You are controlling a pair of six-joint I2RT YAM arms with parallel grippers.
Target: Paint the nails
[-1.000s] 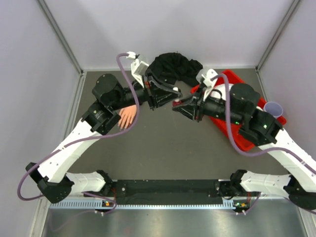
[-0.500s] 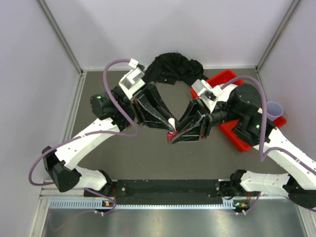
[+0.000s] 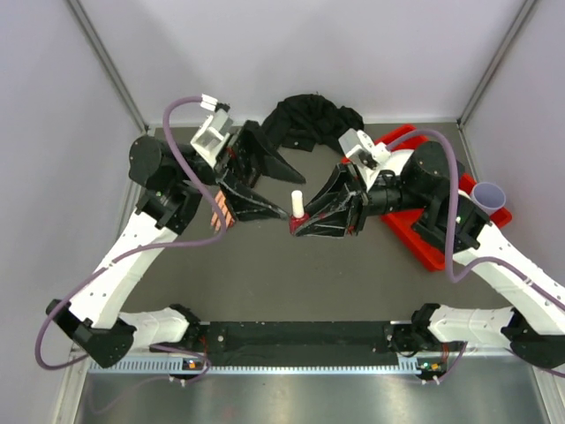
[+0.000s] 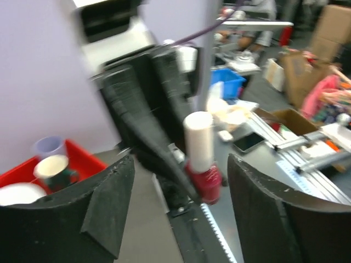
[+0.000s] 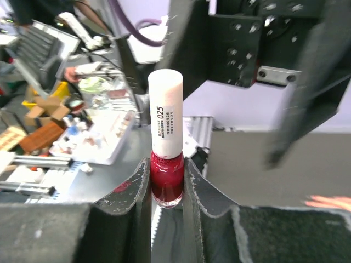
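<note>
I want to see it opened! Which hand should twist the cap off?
Probably the left hand: it is open and close to the cap. The right hand is busy, shut on the bottle.

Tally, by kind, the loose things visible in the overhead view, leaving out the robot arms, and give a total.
polish bottle: 1
mannequin hand: 1
black cloth: 1
red tray: 1
purple cup: 1
white plate: 1
Total: 6
</note>
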